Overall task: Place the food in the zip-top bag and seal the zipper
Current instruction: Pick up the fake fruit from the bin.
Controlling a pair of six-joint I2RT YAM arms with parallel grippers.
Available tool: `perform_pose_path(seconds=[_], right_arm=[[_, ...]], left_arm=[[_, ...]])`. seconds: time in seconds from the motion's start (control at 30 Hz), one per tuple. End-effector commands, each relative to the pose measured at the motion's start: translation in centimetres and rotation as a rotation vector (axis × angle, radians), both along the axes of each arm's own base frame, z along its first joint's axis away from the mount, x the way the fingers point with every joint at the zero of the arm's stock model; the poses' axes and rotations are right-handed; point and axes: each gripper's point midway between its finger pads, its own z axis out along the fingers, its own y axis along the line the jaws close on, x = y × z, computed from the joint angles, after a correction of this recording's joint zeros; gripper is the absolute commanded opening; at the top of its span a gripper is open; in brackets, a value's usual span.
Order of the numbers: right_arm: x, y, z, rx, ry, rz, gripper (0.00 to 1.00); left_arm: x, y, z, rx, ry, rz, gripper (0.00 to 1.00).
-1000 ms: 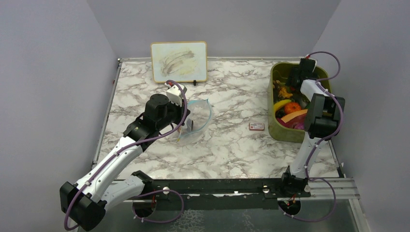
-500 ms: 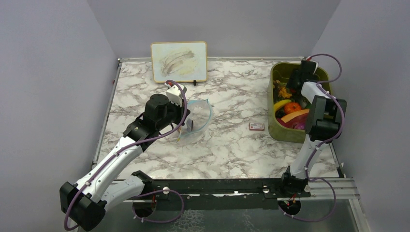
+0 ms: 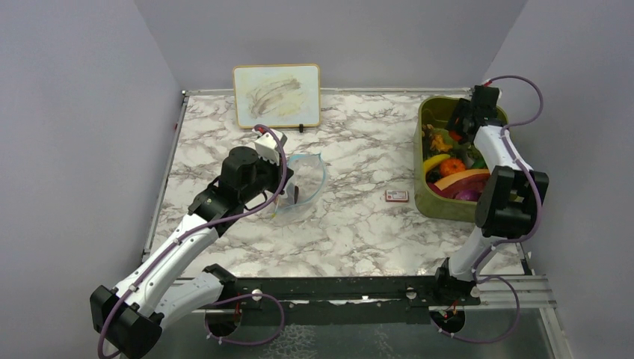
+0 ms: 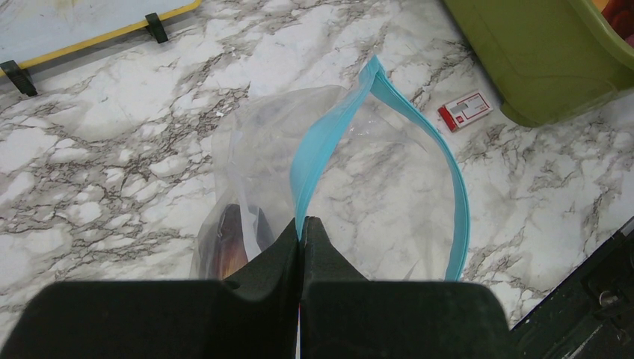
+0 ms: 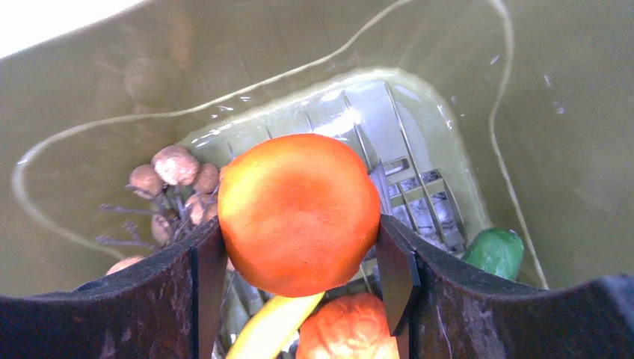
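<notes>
Both jaws are gripping: right jaws, spread wide, clamping the orange mid-frame; left jaws, shut, pinching the zipper.

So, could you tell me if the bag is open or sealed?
Open: its blue strip bows into a wide loop, one side pinched by the left pincer.

The right arm has swung. Its elbow has dropped toward the near end of the bin and out past the bin's right side, while the wrist has shifted toward the bin's far right corner. Its jaws have narrowed onto an orange fruit. The left arm has barely moved, holding the bag in place.
</notes>
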Motion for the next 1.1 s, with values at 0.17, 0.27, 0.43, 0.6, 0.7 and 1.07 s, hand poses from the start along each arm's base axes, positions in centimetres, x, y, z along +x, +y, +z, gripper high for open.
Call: perform_pose_path(seconds=[0.17,0.27,0.43,0.6,0.7,1.07], right_arm=[[-4.3,3.7,6.2,0.069,-0.099,0.057,0.49],[-5.6,5.2,7.9,0.100,-0.147,0.107,0.49],[-7.5,8.2,10.0,0.154,-0.213,0.208,0.48],[-9.2,12.6,11.7,0.244,-0.274,0.383,0.47],[-10.3,15.1,12.6,0.281,-0.300,0.481,0.47],[-13.5,21.8,11.6,0.404,-0.250,0.701,0.47]], left_arm=[[-0.1,-0.3,0.5,-0.029,-0.020,-0.011,0.00],[-0.1,-0.3,0.4,-0.027,-0.016,-0.011,0.00],[0.1,-0.2,0.2,-0.019,-0.014,-0.002,0.00],[0.1,-0.1,0.1,-0.014,-0.015,-0.001,0.00],[0.1,0.0,0.2,-0.013,-0.024,0.005,0.00],[0.0,-0.3,0.1,-0.020,-0.017,-0.012,0.00]])
